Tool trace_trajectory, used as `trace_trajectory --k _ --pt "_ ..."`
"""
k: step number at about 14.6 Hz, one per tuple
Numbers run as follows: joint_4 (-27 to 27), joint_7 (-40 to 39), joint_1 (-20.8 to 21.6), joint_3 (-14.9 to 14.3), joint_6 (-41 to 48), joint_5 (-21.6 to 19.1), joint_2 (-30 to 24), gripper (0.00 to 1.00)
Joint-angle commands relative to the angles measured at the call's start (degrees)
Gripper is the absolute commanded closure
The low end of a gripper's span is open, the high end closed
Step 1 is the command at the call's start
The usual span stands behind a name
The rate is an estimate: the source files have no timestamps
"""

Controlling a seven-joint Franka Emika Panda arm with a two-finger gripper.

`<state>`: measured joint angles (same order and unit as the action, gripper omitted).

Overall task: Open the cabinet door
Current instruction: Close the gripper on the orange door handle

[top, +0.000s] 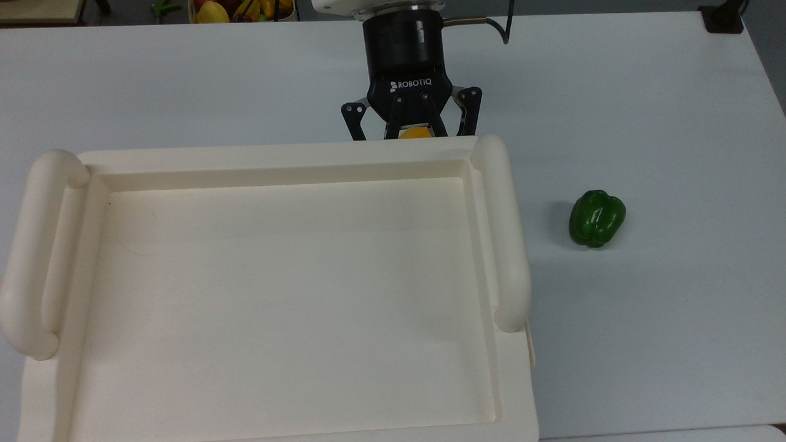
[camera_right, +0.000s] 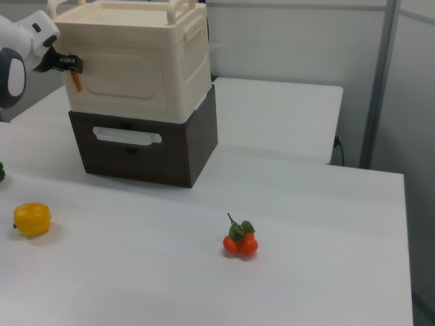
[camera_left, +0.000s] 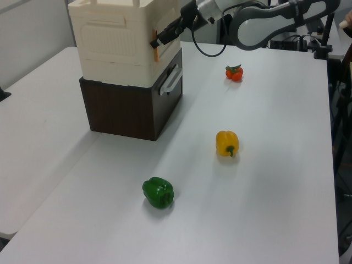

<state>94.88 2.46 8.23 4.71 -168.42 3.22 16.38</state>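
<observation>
hand: fingers spread in the top view, tips hidden behind the cabinet rim; grasp unclear
cabinet door: front panel seen in the right view, hand at its orange edge
cabinet: on a dark drawer box near the tabletop corner

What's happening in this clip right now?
A single robot arm has brought its gripper up to an orange tab at the edge of the cabinet door on the cream-white cabinet, which sits on a dark brown drawer unit. The door looks closed. A green pepper, a yellow pepper and a small bunch of tomatoes lie apart on the white table.
</observation>
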Motion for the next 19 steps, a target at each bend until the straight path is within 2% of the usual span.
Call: trace_trajectory --k 1,3,6,13,19 --pt "-0.8 1.8 0.5 0.0 -2.0 2.7 1.3 0.58" --pt "-0.8 1.8 0.4 -0.1 -2.0 3.7 1.3 0.71" --pt "-0.7 1.8 0.4 0.0 -2.0 4.5 1.2 1.0" --pt "-0.1 1.9 0.0 0.0 -1.8 4.4 0.3 1.0" --pt "4.1 1.9 -0.3 0.0 -1.0 4.0 -4.1 1.0"
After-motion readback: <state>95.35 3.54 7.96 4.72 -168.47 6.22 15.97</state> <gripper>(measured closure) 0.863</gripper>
